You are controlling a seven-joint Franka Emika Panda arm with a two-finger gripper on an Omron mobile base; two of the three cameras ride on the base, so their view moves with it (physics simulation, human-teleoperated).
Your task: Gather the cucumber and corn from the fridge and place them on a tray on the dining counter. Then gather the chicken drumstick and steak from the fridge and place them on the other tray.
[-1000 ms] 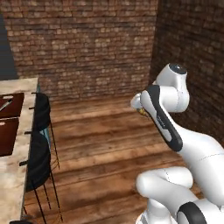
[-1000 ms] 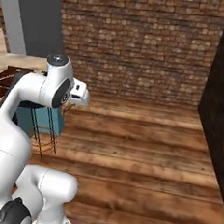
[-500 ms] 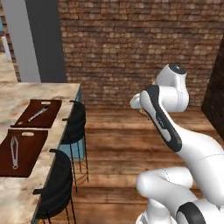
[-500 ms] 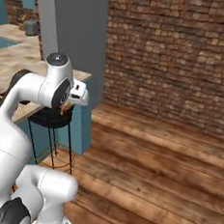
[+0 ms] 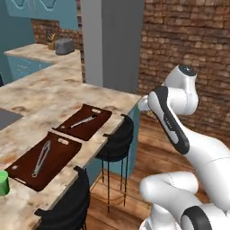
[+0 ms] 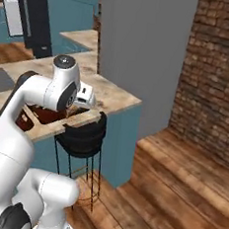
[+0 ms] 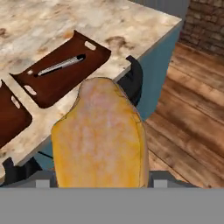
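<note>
The base has swung toward the dining counter (image 5: 54, 103); the claw (image 7: 98, 181) grips the chicken drumstick (image 7: 99, 135); both trays (image 5: 85, 122) hold no food yet.

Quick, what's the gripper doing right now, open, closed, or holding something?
Gripper: closed on the chicken drumstick, golden-tan piece held between the jaws, above the edge of the dining counter.

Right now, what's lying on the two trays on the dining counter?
The near tray carries silver tongs; the far tray holds one slim silver utensil. In the hand view the chicken drumstick hides some countertop.
</note>
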